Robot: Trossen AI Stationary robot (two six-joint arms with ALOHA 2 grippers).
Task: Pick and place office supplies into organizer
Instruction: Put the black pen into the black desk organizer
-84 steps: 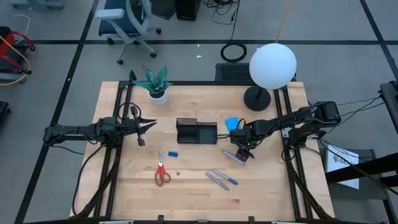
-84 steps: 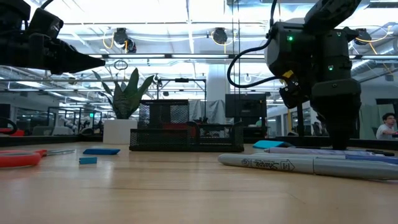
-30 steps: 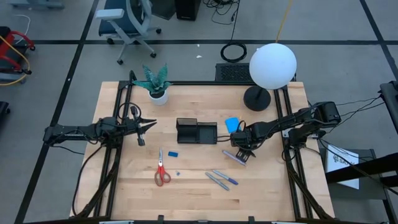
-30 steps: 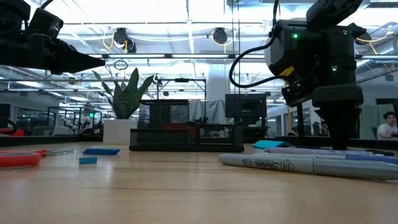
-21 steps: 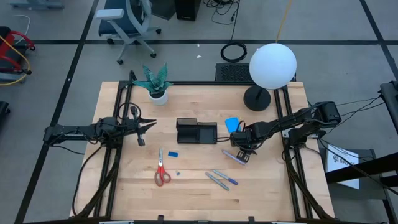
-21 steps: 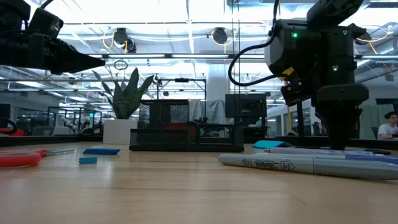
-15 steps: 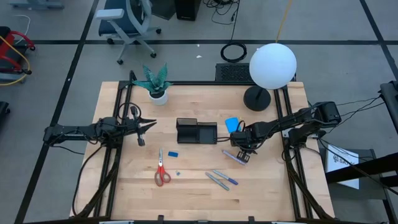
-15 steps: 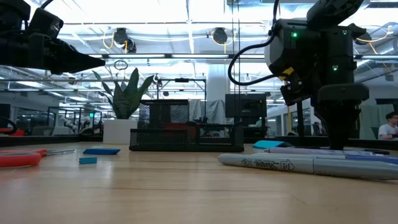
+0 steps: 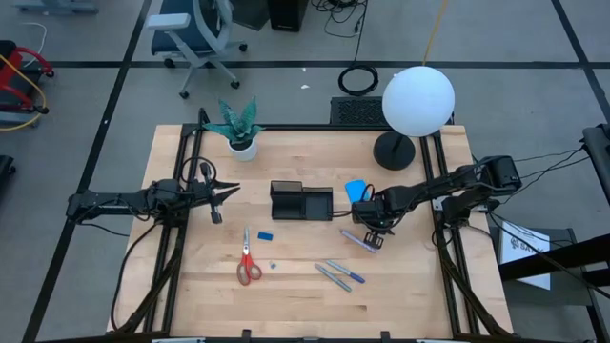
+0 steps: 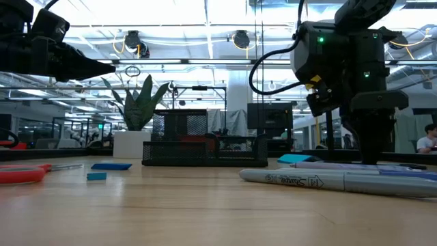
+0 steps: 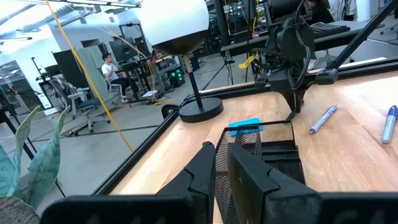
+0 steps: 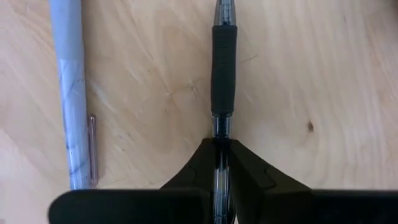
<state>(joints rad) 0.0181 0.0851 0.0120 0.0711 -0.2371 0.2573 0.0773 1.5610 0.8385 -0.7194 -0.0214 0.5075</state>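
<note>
The right end effector (image 12: pixel 221 146) is clamped on a black-gripped pen (image 12: pixel 222 74) lying on the surface (image 9: pixel 295 295), at four o'clock from the organizer (image 9: pixel 300 201). The left end effector (image 9: pixel 232 190), fingers slightly apart and empty, hovers at nine o'clock.

White globe lamp (image 9: pixel 417 100), potted plant (image 9: pixel 237 125) on the wooden table (image 9: pixel 305 286), office chair (image 9: pixel 193 33) beyond

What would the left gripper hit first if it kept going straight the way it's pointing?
Most likely the right arm: the left gripper, slightly open, hangs above the table aiming nearly level over the organizer. Depth is hard to judge, but it should pass over the rim.
</note>
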